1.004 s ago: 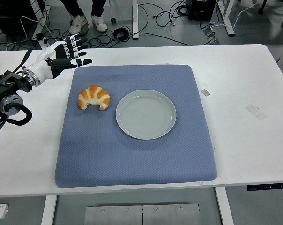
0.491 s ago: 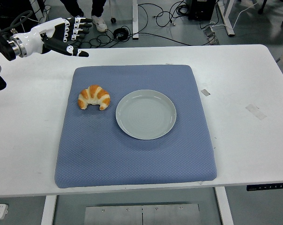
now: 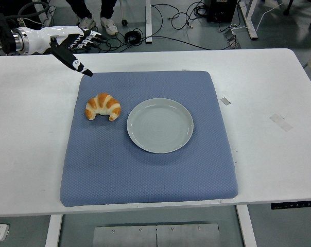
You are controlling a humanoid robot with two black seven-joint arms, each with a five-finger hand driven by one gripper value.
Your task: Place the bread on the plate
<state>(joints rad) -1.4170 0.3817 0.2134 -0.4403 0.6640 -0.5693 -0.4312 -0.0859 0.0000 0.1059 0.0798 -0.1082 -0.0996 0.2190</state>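
Bread (image 3: 103, 106) lies on the mat's (image 3: 145, 170) left side beside the plate (image 3: 160, 125), left robot hand (image 3: 75, 43) spread empty above the surface's (image 3: 269, 92) far-left corner.

Bread (image 3: 103, 106), a croissant, is lying on blue mat (image 3: 145, 139) just left of empty plate (image 3: 160, 125), not touching it. Left hand (image 3: 73, 45) is hovering over table's (image 3: 269, 103) far-left corner w/ fingers spread, thumb pointing down toward mat's corner, well apart from bread. Person's shoes (image 3: 96, 24) showing at top.
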